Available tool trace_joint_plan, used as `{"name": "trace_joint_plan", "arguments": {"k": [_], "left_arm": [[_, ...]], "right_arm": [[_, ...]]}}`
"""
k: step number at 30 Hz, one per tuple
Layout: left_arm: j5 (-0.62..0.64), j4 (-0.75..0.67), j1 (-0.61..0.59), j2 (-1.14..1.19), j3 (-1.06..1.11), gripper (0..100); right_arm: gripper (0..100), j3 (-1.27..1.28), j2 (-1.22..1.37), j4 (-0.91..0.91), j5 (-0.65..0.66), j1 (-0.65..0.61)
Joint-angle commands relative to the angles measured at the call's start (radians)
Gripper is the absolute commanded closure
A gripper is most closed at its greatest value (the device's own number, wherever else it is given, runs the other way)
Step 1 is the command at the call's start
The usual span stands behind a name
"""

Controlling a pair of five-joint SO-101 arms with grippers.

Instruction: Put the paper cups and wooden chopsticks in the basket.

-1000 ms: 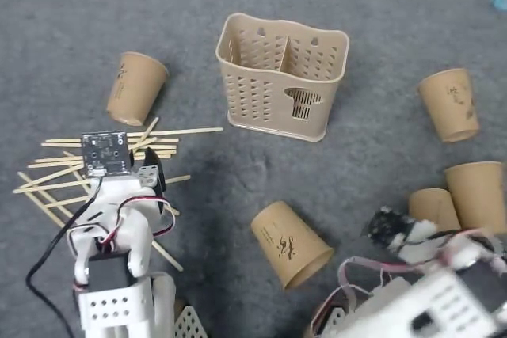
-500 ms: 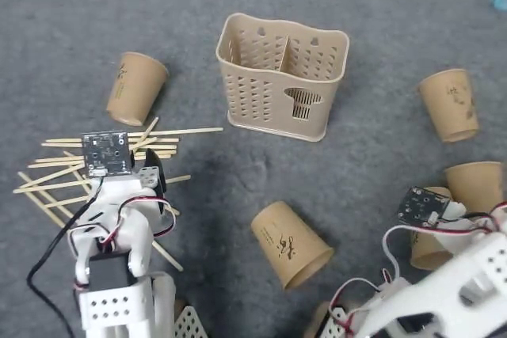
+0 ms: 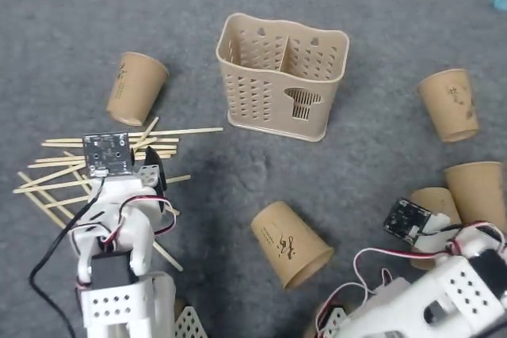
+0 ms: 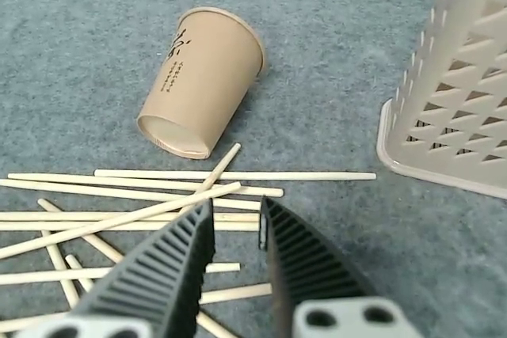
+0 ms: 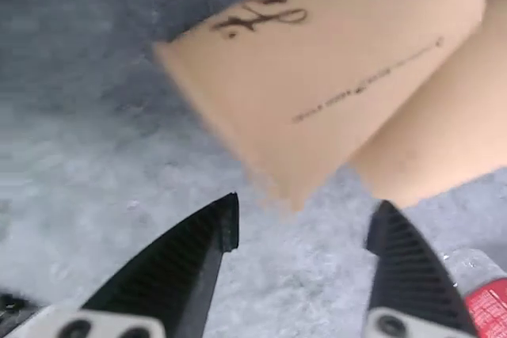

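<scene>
The beige slotted basket [image 3: 281, 85] stands at the back centre. Paper cups lie on their sides: one at the left [image 3: 136, 87], one in the middle [image 3: 291, 243], one at the far right [image 3: 448, 104], two near the right edge [image 3: 478, 191]. Wooden chopsticks [image 3: 95, 156] are strewn at the left. My left gripper [image 4: 236, 223] hovers over the chopsticks [image 4: 190, 187], shut to a narrow slit, holding nothing; the left cup [image 4: 202, 81] lies beyond it. My right gripper [image 5: 309, 219] is open just short of a lying cup [image 5: 317, 77], with a second cup [image 5: 444, 132] behind.
Grey carpet covers the whole surface. The left arm [image 3: 119, 227] stands at the front left and the right arm [image 3: 444, 282] at the front right, its camera board [image 3: 408, 222] partly covering one cup [image 3: 434, 199]. The basket wall [image 4: 459, 93] is beyond the left gripper, off to the right.
The right arm swung right toward the two cups near the right edge, then eased back a little. The left arm, cups, chopsticks and basket stayed put.
</scene>
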Motion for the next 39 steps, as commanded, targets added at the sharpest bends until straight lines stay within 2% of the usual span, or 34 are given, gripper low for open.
{"name": "trace_joint_plan", "arguments": {"k": [1,5,10,13,18,23,26,32,39], "left_arm": [[-0.008,-0.028,0.000,-0.012,-0.005,91],[-0.008,-0.026,0.000,-0.012,-0.005,91],[-0.008,-0.026,0.000,-0.012,-0.004,91],[-0.008,-0.025,0.000,-0.012,0.001,91],[-0.008,-0.031,0.000,-0.012,0.012,91],[-0.009,-0.031,0.002,-0.012,0.012,91],[-0.009,-0.031,0.002,-0.012,0.012,91],[-0.009,-0.029,0.002,-0.012,0.018,91],[-0.009,-0.031,0.002,-0.012,0.027,91]], "right_arm": [[69.8,0.044,-0.024,-0.160,-0.043,0.004],[73.3,0.057,-0.024,-0.246,-0.190,-0.067],[98.6,0.055,-0.030,-0.289,-0.428,-0.179],[98.0,0.046,-0.035,-0.292,-0.514,-0.206],[99.0,0.017,-0.035,-0.291,-0.551,-0.236],[99.0,-0.100,-0.025,-0.269,-0.809,-0.257],[99.0,-0.213,-0.024,-0.137,-0.902,-0.289],[99.0,-0.450,0.039,0.197,-0.999,-0.395],[99.0,-0.723,0.401,0.375,-1.119,-0.407]]}}
